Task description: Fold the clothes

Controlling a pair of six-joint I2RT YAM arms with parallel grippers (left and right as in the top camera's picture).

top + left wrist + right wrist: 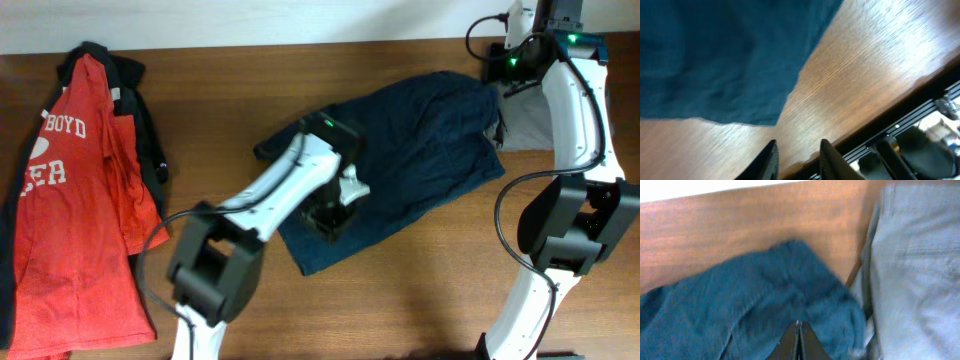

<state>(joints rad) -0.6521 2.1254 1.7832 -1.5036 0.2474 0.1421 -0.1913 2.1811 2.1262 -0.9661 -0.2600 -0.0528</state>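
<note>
A navy blue garment lies crumpled across the middle of the table. My left gripper hovers at its lower left part. In the left wrist view the left gripper is open and empty over bare wood, with the navy garment's corner just beyond the fingertips. My right gripper is at the garment's far right end. In the right wrist view the right gripper is shut, with no cloth visible between the fingers, well above the navy cloth.
A grey garment lies at the back right beside the navy one, and it also shows in the right wrist view. A red T-shirt lies on a black garment at the left. The table's front edge is close to the left gripper.
</note>
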